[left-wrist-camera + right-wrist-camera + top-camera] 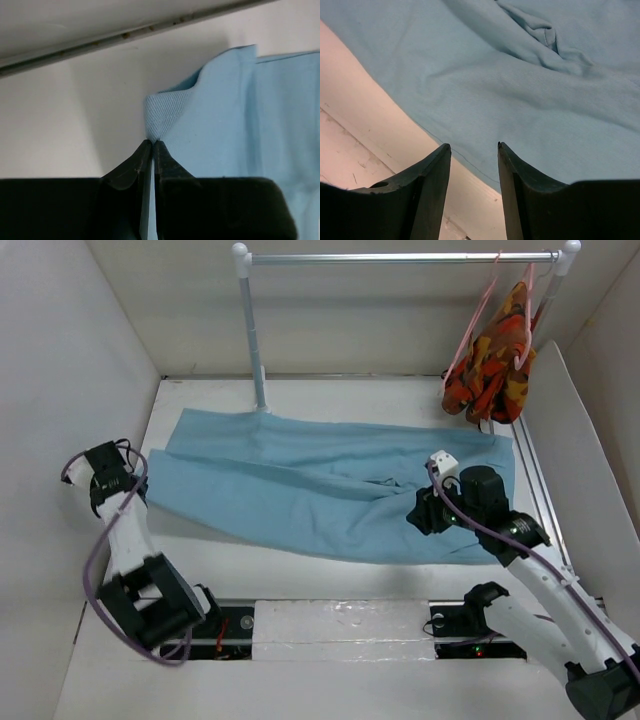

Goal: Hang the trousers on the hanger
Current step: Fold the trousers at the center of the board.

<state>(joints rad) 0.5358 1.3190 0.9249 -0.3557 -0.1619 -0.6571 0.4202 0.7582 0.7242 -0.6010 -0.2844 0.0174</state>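
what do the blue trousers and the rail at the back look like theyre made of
The light sky-blue cloth trousers look like matt woven fabric, perhaps cotton: the left wrist view shows a fine diagonal rib on the turned-up edge, and the cloth creases softly. The silvery horizontal rail looks like smooth metal tube with a dull shine. Its white corner joints seem to be plastic.

The trousers (320,490) lie spread left to right across the counter (330,578). Behind stands a rail (400,257), another garment (495,375) hanging at its right end. The left pincer (151,144) is at the trousers' left edge.
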